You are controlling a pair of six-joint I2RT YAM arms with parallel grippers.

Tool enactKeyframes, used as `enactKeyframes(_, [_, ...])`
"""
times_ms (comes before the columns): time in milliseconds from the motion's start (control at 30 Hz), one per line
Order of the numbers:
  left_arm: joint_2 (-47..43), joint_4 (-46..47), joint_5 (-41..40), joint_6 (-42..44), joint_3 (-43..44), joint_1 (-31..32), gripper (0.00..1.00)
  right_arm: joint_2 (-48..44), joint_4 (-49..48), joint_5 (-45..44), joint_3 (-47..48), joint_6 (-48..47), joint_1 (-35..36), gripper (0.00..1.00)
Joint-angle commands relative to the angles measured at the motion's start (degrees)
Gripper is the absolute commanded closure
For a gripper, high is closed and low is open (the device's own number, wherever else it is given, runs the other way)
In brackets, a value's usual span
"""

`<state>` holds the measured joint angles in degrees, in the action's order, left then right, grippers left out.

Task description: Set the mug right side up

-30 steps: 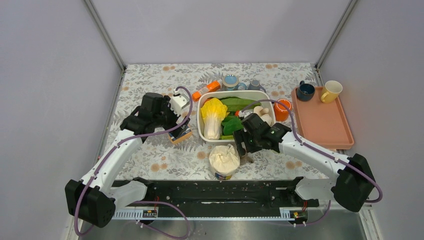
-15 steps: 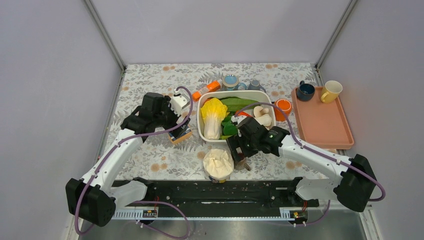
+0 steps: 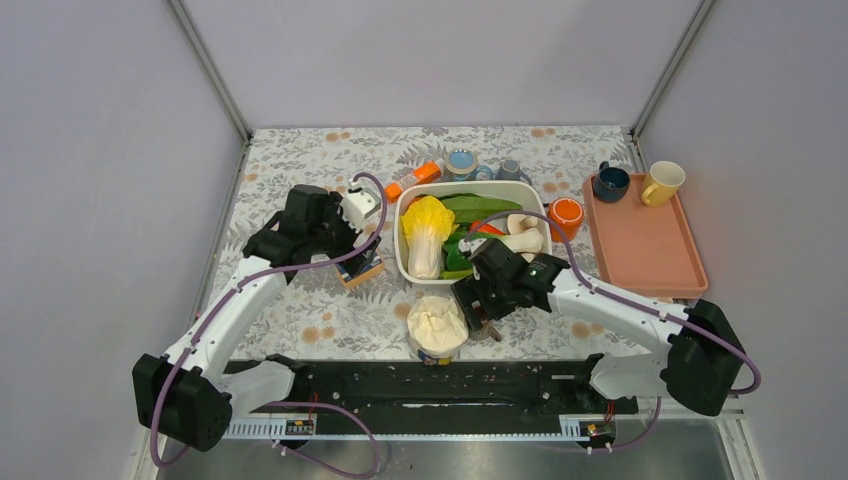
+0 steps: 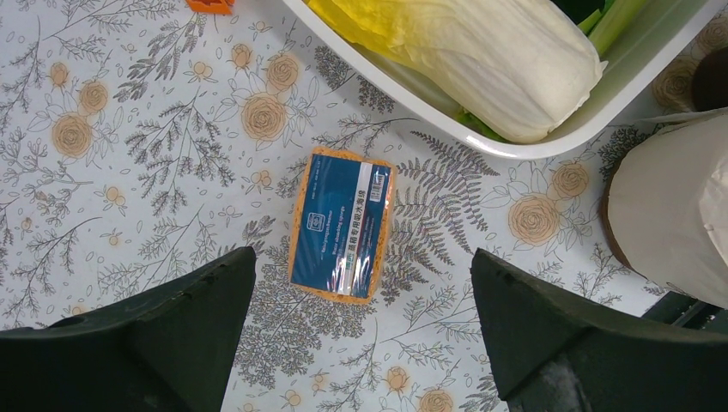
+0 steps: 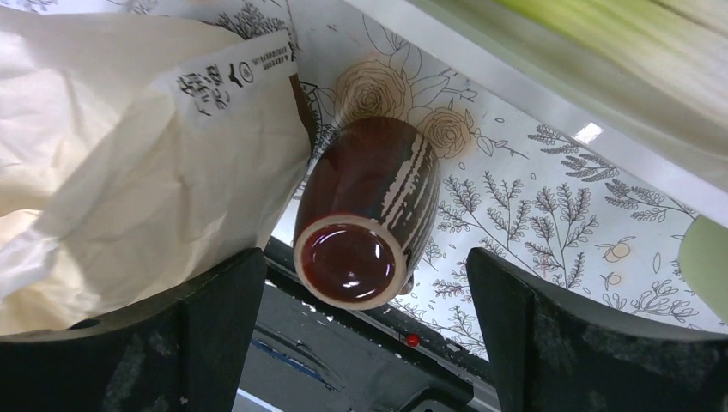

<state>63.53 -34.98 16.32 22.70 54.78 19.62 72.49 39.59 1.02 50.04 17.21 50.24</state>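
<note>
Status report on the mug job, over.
Left claw open above sponge pack. Right claw open, straddling mug, base showing, not gripped. Paper bag crowding mug.

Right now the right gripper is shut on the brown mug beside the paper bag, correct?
Not quite. The right gripper is open: its fingers stand apart on either side of the brown mug, gripping nothing. The mug does sit beside the paper bag. The right wrist view shows it.

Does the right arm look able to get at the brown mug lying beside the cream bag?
Probably yes. The right gripper hangs open over the brown mug, one finger to each side. The cream bag presses against the mug, so the finger on that side may catch it.
</note>
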Motion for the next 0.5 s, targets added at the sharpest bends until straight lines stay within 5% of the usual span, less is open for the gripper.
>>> enactKeyframes(0, [-0.42, 1.98, 1.41, 0.83, -0.2, -0.26, 0.01, 1.84, -2.02, -2.56, -0.5, 1.42, 0.92, 0.04])
enactKeyframes(333, [-0.6, 2.02, 1.53, 0.79, -0.2, -0.19, 0.01, 8.66, -6.0, -1.22, -1.32, 2.24, 0.91, 0.16])
enactKeyframes(467, [-0.51, 2.02, 1.66, 0.85, -0.23, -0.22, 0.01, 9.58, -6.92, -1.19, -1.31, 2.14, 0.91, 0.35])
